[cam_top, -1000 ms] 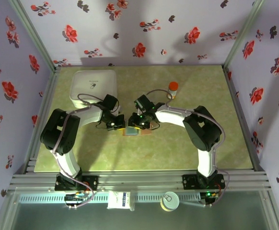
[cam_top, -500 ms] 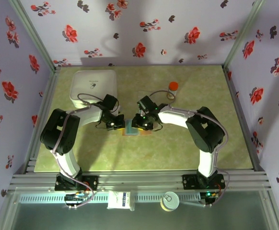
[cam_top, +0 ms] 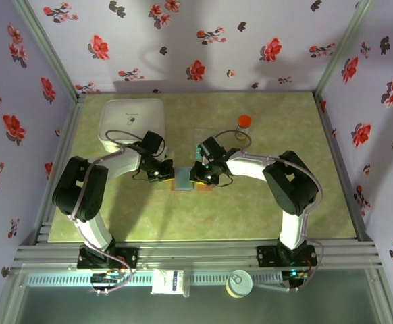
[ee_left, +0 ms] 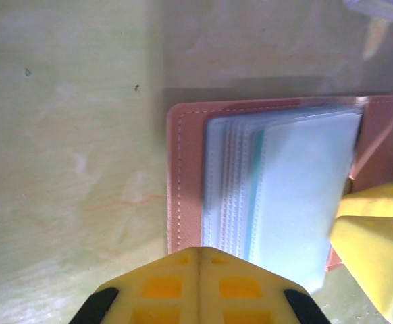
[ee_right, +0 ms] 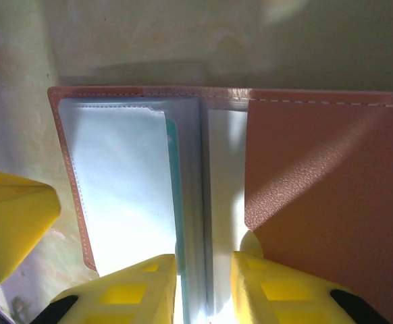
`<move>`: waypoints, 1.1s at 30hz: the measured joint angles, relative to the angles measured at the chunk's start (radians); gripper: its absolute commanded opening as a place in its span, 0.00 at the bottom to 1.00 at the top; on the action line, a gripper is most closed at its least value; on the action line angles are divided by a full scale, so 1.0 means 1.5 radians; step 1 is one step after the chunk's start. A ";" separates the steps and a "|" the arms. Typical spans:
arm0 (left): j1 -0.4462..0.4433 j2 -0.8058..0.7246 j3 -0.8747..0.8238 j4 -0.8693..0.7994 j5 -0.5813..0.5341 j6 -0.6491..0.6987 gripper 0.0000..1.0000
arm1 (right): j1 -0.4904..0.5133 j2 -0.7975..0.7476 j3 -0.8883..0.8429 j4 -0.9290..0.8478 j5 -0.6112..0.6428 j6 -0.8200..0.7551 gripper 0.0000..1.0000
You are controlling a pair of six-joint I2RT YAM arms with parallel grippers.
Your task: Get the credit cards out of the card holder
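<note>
Table (cam_top: 264,216) centre: card holder (ee_right: 325,202) lies flat | my left end effector (ee_left: 198,270) pressed together at its edge | my right end effector (ee_right: 203,260) apart astride sleeves (ee_right: 122,182) | credit cards (ee_right: 172,175) look thin, slick: I'd pinch teal edge

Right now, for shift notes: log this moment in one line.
left gripper: shut, at card holder | right gripper: open, astride sleeves | credit cards: inside

Left arm (cam_top: 82,192) and right arm (cam_top: 292,189) are of one build: bulky black joint housings, white links between them, and black bases (cam_top: 109,258). A thin grey cable (cam_top: 115,136) runs along each arm. Left gripper (ee_left: 198,253) and right gripper (ee_right: 203,263) carry yellow plastic fingers (ee_right: 132,290) with shallow square recesses and black pads at the outer corners.
</note>
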 measured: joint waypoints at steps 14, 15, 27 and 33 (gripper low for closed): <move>0.000 -0.006 0.003 0.006 0.012 -0.018 0.03 | -0.002 -0.003 -0.004 0.002 0.001 0.002 0.20; 0.000 -0.006 0.003 0.006 0.012 -0.017 0.02 | -0.002 -0.006 -0.004 0.002 0.001 0.004 0.21; 0.000 0.032 0.003 0.006 0.002 -0.017 0.01 | -0.001 -0.037 -0.004 0.050 -0.037 0.024 0.24; 0.000 0.034 0.003 0.006 0.000 -0.014 0.01 | -0.001 0.001 -0.003 0.083 -0.063 0.038 0.21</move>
